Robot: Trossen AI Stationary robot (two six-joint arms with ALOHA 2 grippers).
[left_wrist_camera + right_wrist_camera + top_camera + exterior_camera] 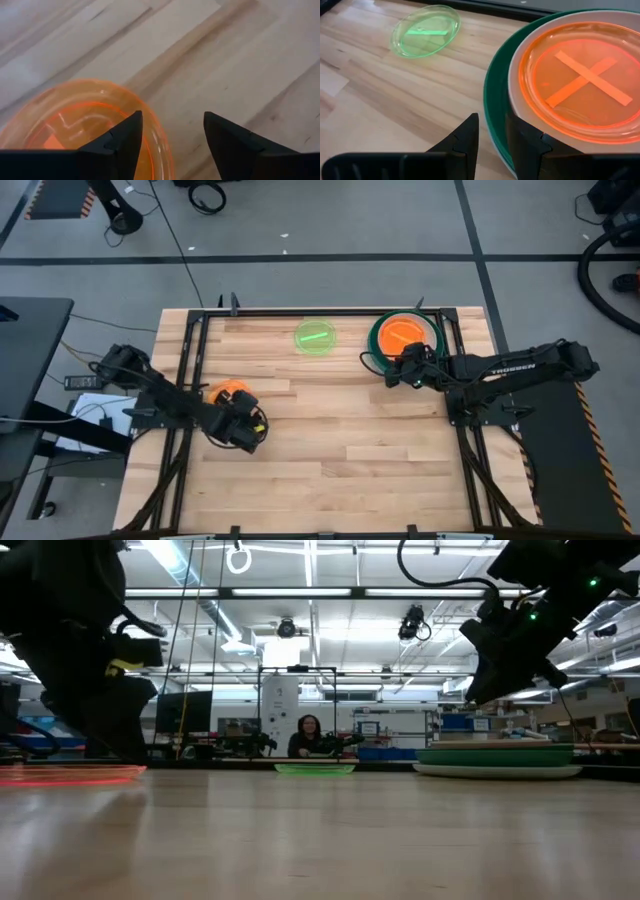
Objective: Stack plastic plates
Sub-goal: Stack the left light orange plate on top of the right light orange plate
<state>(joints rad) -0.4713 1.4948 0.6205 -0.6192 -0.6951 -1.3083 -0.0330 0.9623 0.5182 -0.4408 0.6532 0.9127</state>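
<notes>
A small translucent orange plate (pixel 230 392) lies flat near the table's left side. My left gripper (pixel 172 137) is open and low over that plate's rim (pixel 162 145), one finger above its inside, the other beyond it. A stack (pixel 405 335) sits at the far right: a red-orange plate (pixel 580 85) on a beige one (pixel 520 65), on a dark green one (pixel 495 100), on a pale bottom plate (pixel 500 771). My right gripper (pixel 492 135) hangs above the stack's near edge, open by a narrow gap, touching nothing. A neon-green plate (pixel 315 337) lies flat at the far middle. My left gripper comes down from above, its fingers on either side of the small orange plate's rim (pixel 162 145). The plate lies flat on the table. Whether a finger touches the plate, I cannot tell.
Bare wooden tabletop (pixel 350 430) spans the middle and near side. A black metal frame (pixel 200 320) runs along the table's edges. A person (pixel 305 735) sits far behind the table in the room.
</notes>
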